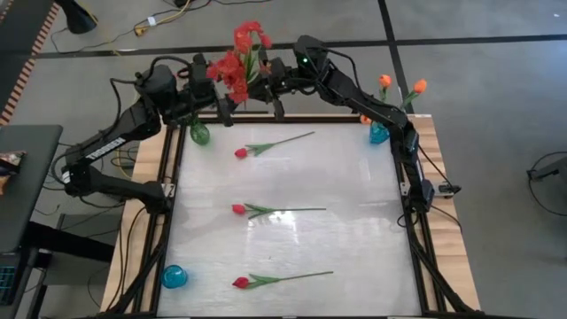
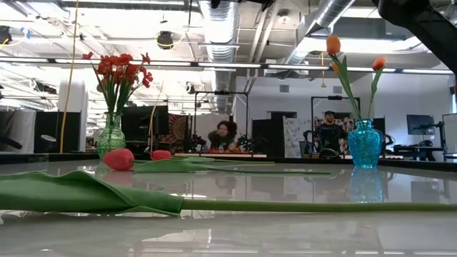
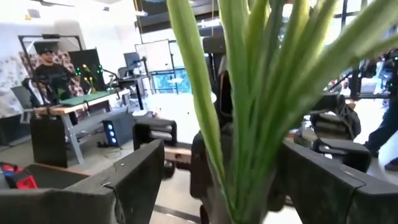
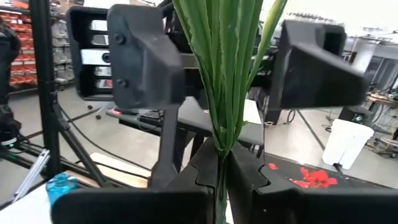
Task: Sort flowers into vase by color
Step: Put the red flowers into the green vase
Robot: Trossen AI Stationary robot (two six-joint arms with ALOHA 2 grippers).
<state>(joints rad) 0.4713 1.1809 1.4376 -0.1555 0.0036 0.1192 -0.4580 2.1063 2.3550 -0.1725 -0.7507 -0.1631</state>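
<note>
Red spray [image 1: 241,55] stood above the table's far edge — its green stems [image 4: 225,74] pinched in the shut right gripper [image 4: 222,163], while the left gripper [image 3: 217,180] stood wide around them, fingers [image 3: 134,180] clear on both sides.

Three pinkish-red tulips [image 1: 241,209] lying apart on white surface [image 1: 354,230], red spray [image 1: 239,62] at far edge between both arms, green vase [image 1: 200,134] far-left, orange tulips [image 1: 400,86] in blue vase [image 1: 379,134] far-right

free: counter [image 1: 354,248] right half bare | blocked: three tulips [image 1: 239,209] left-centre; red spray [image 1: 237,66] with both arms, top centre
</note>
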